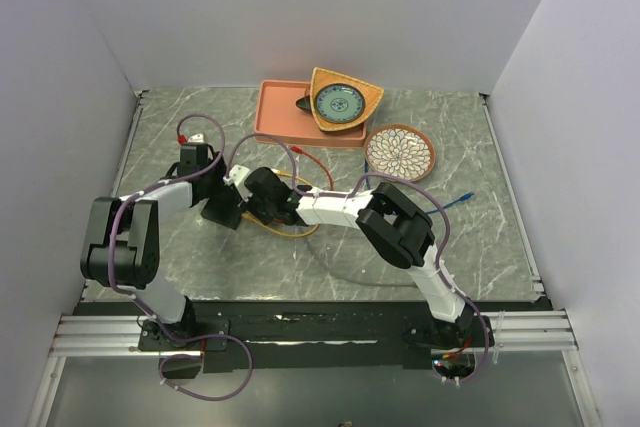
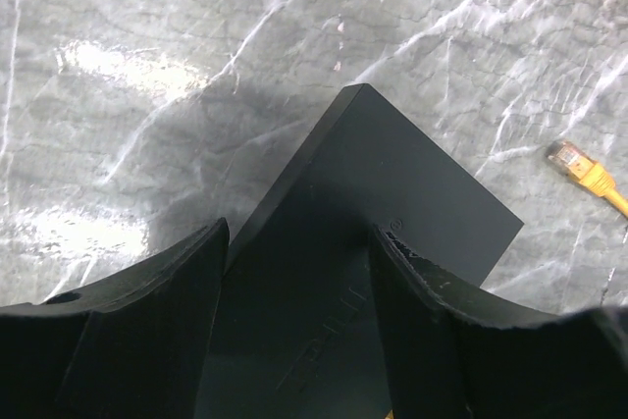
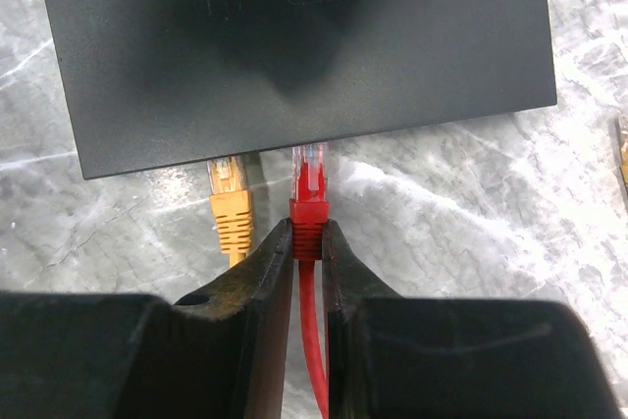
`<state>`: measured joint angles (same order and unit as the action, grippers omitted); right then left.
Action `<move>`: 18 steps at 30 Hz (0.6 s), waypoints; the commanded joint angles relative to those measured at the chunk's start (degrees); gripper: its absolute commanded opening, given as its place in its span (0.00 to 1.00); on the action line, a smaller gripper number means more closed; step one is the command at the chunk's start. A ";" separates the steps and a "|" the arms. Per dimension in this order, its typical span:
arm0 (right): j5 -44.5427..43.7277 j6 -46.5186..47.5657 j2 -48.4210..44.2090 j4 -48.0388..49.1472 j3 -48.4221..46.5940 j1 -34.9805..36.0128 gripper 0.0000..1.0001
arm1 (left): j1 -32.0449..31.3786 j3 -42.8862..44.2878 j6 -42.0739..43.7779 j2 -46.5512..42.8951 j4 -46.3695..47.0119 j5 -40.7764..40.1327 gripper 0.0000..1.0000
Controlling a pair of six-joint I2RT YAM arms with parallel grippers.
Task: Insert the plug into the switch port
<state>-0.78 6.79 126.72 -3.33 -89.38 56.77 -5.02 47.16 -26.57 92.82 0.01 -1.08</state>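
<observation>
The switch [image 3: 304, 46] is a flat black box lying on the marble table, also seen under my left gripper as the switch [image 2: 392, 174]. My left gripper [image 2: 299, 233] stands over its top with the jaws apart, straddling the printed logo; the fingers' lower ends are hidden, so contact is unclear. My right gripper [image 3: 307, 228] is shut on the red plug [image 3: 310, 205]. The plug's clear tip sits at the switch's near edge, right of a yellow plug [image 3: 229, 205] at the neighbouring port. From above, both grippers meet at the switch [image 1: 222, 212].
A salmon tray [image 1: 280, 112], a wooden dish holding a blue plate [image 1: 340, 102] and a patterned plate [image 1: 400, 150] stand at the back. A loose yellow plug [image 2: 581, 169] lies right of the switch. A blue cable [image 1: 455, 202] lies at the right.
</observation>
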 commanded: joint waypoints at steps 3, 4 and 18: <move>-1.86 -3.62 -1.03 2.45 -1.41 -1.31 0.00 | -0.70 0.74 0.02 1.75 -1.24 5.74 0.64; -1.51 -3.88 -1.21 2.63 -1.32 -1.66 0.00 | -0.70 0.83 0.02 1.75 -1.24 5.83 0.64; -4.41 -9.60 -1.21 1.84 -2.29 -2.54 0.00 | -0.70 1.01 -1.64 2.37 -0.63 7.50 0.63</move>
<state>-1.80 0.23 126.72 -3.46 -89.38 55.70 -4.93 47.55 -26.22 93.65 1.17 0.64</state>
